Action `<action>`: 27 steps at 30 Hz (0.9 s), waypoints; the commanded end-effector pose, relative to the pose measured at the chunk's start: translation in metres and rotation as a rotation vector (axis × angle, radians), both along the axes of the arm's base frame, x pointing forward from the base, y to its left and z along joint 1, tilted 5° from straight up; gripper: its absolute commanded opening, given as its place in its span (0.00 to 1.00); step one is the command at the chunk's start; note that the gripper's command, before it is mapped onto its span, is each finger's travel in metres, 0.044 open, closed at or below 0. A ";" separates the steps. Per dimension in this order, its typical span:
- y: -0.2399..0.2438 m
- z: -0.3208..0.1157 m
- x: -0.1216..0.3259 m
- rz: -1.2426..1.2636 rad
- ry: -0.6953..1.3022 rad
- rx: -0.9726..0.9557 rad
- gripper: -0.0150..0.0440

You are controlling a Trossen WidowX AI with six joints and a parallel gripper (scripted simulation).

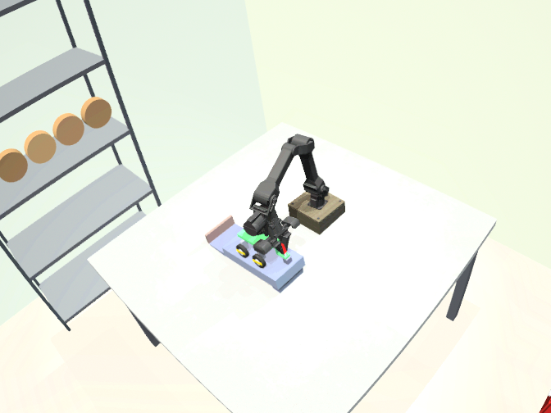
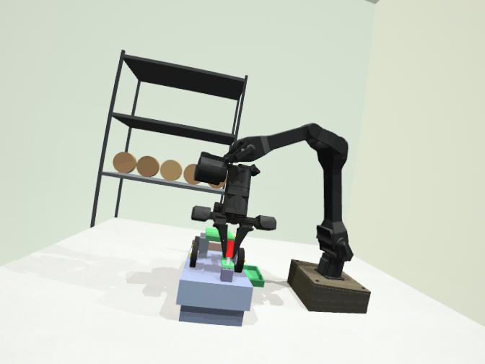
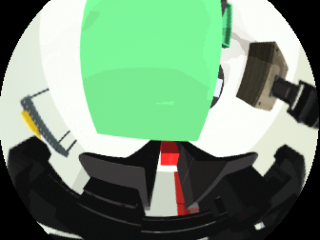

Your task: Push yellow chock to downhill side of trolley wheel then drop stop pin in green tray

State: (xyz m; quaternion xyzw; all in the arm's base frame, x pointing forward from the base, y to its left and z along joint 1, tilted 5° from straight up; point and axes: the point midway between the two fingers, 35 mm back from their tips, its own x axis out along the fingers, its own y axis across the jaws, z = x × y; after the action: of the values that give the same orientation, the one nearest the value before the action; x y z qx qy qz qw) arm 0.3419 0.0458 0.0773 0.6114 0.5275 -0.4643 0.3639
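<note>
The trolley, with a green deck [image 1: 248, 236] [image 2: 213, 234] [image 3: 148, 95], stands on the blue-grey ramp [image 1: 289, 275] [image 2: 213, 292]. The red-headed stop pin [image 1: 284, 247] [image 2: 229, 247] [image 3: 170, 153] is upright in the green piece at the trolley's uphill end. My gripper [image 1: 284, 251] [image 2: 230, 255] [image 3: 167, 135] points down there, shut on its red head. Only a speck of the chock's orange handle [image 2: 234, 236] shows past the deck; its base and any contact with a wheel are hidden. The green tray [image 2: 255, 284] [image 3: 230, 26] is beside the ramp on the arm-base side.
The wooden base block [image 1: 320, 222] [image 2: 338, 300] [image 3: 254, 76] carries the arm beyond the tray. A pinkish end board [image 1: 220, 228] closes the ramp's downhill end. A grey post [image 2: 226, 274] stands under the green piece. A shelf rack [image 1: 77, 188] [image 2: 176, 182] stands behind the table.
</note>
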 end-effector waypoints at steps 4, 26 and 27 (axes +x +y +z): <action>-0.001 0.002 0.000 -0.001 -0.001 0.001 0.25; -0.003 0.015 -0.002 -0.003 0.002 0.005 0.25; -0.003 0.015 -0.002 -0.003 0.002 0.005 0.25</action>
State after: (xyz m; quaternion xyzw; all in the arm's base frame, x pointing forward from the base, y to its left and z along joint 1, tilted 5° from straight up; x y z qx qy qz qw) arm 0.3398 0.0429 0.0875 0.6118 0.5277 -0.4675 0.3586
